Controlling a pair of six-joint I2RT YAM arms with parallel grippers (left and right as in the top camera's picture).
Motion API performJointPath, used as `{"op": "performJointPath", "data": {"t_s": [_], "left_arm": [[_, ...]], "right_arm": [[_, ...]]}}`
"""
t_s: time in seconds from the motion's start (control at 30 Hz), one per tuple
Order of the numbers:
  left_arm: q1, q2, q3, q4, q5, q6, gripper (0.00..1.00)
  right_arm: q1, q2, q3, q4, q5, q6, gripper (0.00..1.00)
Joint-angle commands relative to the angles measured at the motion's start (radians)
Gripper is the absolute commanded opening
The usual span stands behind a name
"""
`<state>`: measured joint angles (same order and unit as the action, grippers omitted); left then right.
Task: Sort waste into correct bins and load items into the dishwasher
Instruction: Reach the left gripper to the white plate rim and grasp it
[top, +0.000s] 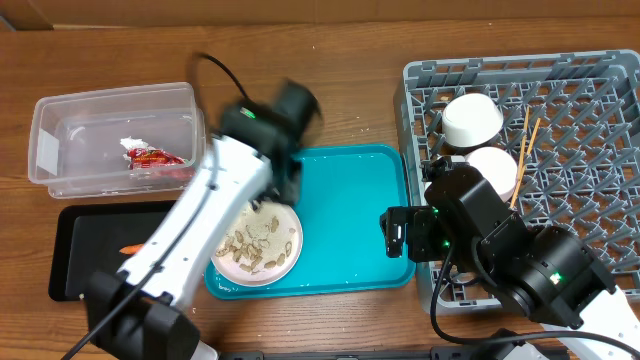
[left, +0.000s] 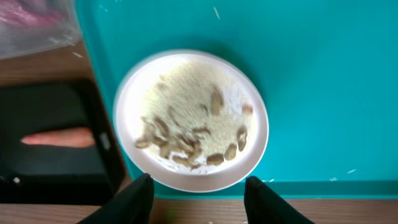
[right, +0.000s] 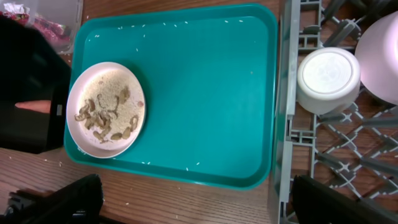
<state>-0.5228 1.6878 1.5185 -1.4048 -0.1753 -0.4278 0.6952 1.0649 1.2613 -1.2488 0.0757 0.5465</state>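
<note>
Nearest me, the left gripper (left: 198, 200) hangs over the teal tray (left: 311, 74). Its two dark fingers are spread apart with nothing between them, high above the far edge of the white plate (left: 121, 118). The plate sits flat in the tray's front left corner. It is round, shallow and smooth, probably hard and a little slick, so I'd take it by that thin rim, one finger over and one under. The food scraps (left: 186, 140) on it are loose beige curls and pale crumbs, light and quick to slide, so I'd keep it level until it's over a bin. The right gripper (right: 196, 186) waits by the tray's other end, jaws wide and empty. Left of the plate is the matte black tray (left: 56, 106) with the soft orange carrot (left: 59, 137) in it, which looks the likely home for the scraps. Behind that, the clear tub (top: 60, 120) holds the crinkly red wrapper (top: 152, 156). Far right, the grey lattice dish rack (top: 420, 90) carries a white bowl (top: 472, 118), a second white piece (top: 495, 168) and the thin chopsticks (top: 522, 150).
</note>
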Motion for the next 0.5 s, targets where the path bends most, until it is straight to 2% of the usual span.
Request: {"op": "performJointPath", "data": {"t_s": [0.0, 0.1, 0.23, 0.47], "left_arm": [[-0.079, 0.007, -0.161, 0.087, -0.035, -0.093, 0.47], [-0.145, 0.007, -0.285, 0.236, 0.02, -0.093, 0.4], [-0.227, 0.009, -0.401, 0.384, -0.016, -0.124, 0.33], [-0.245, 0.018, -0.508, 0.534, -0.032, -0.131, 0.24]], "right_arm": [[0.001, -0.008, 0.016, 0.005, -0.004, 0.004, 1.0], [0.001, -0.008, 0.016, 0.005, -0.003, 0.004, 1.0], [0.001, -0.008, 0.016, 0.005, -0.003, 0.004, 1.0], [0.001, -0.008, 0.016, 0.005, -0.003, 0.004, 1.0]]}}
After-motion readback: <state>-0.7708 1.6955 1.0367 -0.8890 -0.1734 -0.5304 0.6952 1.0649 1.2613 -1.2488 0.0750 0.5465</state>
